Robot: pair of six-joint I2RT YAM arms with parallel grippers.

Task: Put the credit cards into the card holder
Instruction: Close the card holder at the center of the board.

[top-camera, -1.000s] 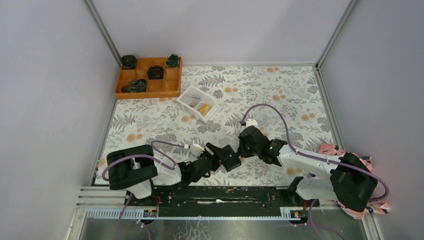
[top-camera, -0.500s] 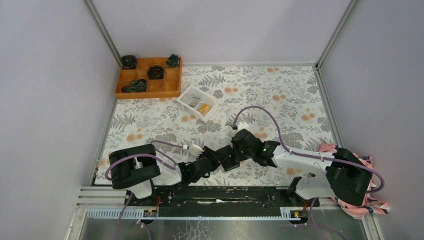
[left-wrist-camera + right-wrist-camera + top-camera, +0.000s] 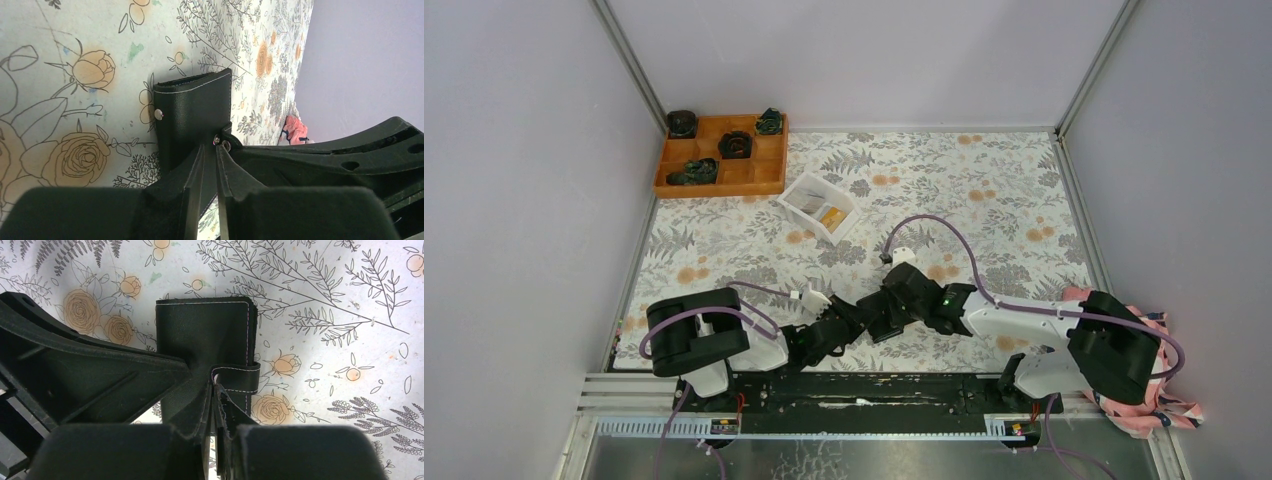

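card holder (image 3: 205,330): black, folded shut, lying flat on the flowered cloth (image 3: 1004,190). It sits by the near edge of the table, about mid-width, where the two gripper heads meet.
clasp strap (image 3: 240,379): black with white stitching, wrapping round one long edge of the card holder.
right gripper (image 3: 214,382): reaches in from the right, fingers shut on nothing, their tips at the loose end of the clasp strap.
left gripper (image 3: 210,147): reaches in from the left, its fingers drawn close with only a thin slit between them. The tips are at the card holder's edge beside a metal snap (image 3: 221,145). I cannot tell whether they pinch the leather.
credit cards (image 3: 830,217): one whitish and one orange-yellow, lying in the white tray (image 3: 836,191), far and left of the card holder and well apart from it.
orange box (image 3: 762,173): in the far left corner, just beyond the white tray, with dark items in several compartments.
pink cloth (image 3: 1159,410): at the near right, beside the right arm's base.
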